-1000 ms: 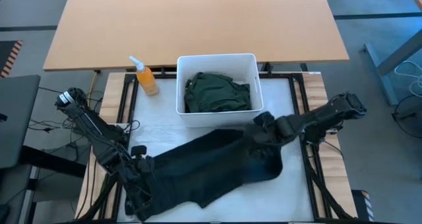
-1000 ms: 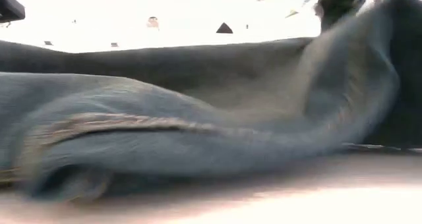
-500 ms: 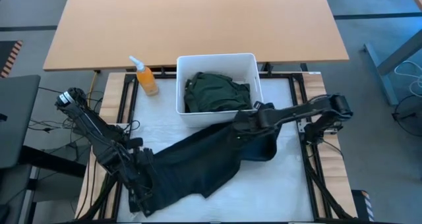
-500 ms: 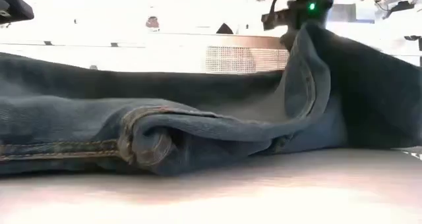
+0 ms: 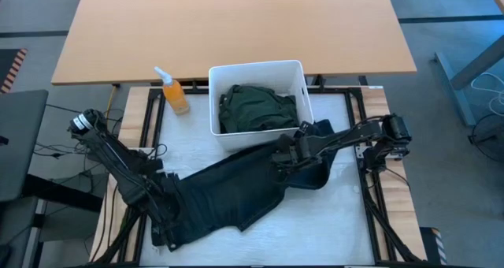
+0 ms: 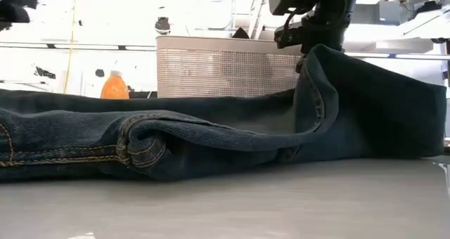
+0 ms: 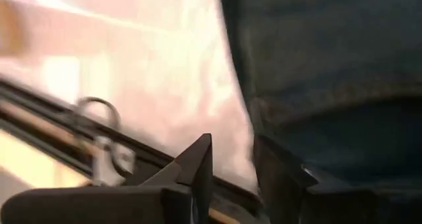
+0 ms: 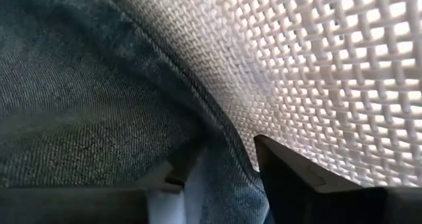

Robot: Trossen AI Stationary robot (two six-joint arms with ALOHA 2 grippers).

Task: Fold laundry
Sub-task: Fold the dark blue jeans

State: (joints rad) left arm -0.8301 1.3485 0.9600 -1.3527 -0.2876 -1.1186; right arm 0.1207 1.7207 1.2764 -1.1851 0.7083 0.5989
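Dark denim trousers (image 5: 236,193) lie slantwise on the white table, from its near left corner toward the white bin (image 5: 257,65). My left gripper (image 5: 161,225) stands open at their near-left end, and in its wrist view (image 7: 231,165) the fingers straddle the cloth's edge (image 7: 254,118). My right gripper (image 5: 282,156) is open over the trousers' right part, close to the bin's near wall. A raised edge of the trousers (image 6: 314,63) stands up into it. A dark green garment (image 5: 260,110) lies inside the bin. My right gripper comes from above, slanting down beside the bin's wall. The trousers' raised seamed edge (image 8: 221,151) fills the gap between its parted fingers. Whether the fingers still press on it I cannot tell. The rest of the trousers lies on the table.
The bin's mesh wall (image 8: 316,66) is right beside my right fingers. An orange spray bottle (image 5: 175,94) stands left of the bin. A wooden table (image 5: 236,24) lies beyond it. Bare white table shows near the front edge (image 6: 281,197).
My right gripper has gone down and toward the bin with the trousers' right end. That end, lifted high before, has sunk and now lies folded over beside the bin, with only its edge standing up. The left end has stayed on the table.
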